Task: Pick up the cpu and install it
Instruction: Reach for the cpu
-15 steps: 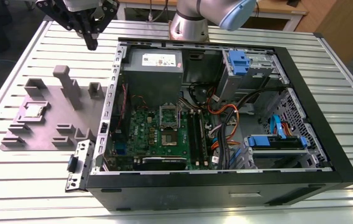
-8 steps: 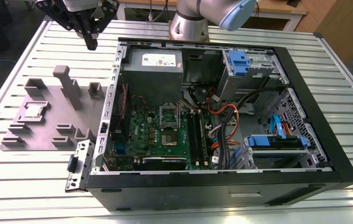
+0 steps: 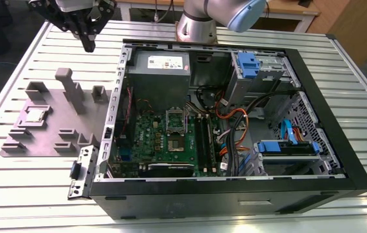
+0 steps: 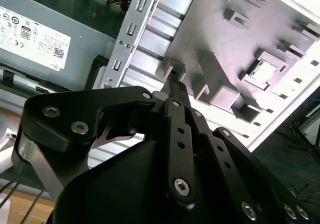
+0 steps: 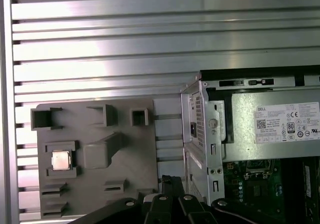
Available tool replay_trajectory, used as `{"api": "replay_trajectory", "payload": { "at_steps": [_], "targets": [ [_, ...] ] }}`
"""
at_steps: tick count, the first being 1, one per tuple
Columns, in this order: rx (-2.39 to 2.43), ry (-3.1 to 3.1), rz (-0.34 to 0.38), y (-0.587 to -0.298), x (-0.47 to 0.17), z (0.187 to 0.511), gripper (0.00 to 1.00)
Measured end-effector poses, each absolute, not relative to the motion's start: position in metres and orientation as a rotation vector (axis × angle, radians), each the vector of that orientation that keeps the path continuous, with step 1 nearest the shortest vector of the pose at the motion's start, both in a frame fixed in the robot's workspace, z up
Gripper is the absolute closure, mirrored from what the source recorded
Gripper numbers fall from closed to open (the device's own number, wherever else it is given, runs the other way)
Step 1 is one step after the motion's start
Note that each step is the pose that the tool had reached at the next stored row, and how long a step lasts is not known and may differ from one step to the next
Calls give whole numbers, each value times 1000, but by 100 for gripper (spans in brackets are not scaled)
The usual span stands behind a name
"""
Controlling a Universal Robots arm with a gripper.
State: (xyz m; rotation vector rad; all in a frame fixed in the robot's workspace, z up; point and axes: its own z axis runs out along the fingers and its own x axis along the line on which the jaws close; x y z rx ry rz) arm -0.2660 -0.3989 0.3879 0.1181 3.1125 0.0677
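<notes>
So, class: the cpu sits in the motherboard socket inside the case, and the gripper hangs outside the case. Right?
No: the cpu lies on the grey tray beside the case, not inside it; the exterior view shows this. The gripper does hang outside the case.

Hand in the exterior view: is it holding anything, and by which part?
Nothing is held. The hand hangs in the air, empty; the cpu lies in its pocket on the grey fixture plate, apart from it.

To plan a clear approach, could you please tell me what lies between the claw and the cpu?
In the exterior view, a tall grey upright block stands between the claw and the cpu on the grey plate.
</notes>
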Motion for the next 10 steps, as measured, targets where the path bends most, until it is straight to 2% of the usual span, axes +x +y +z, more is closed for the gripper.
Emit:
{"api": "replay_trajectory", "payload": {
  "at_steps": [10],
  "targets": [
    [118,3112,68,-399,-305,386,89]
  ]
}}
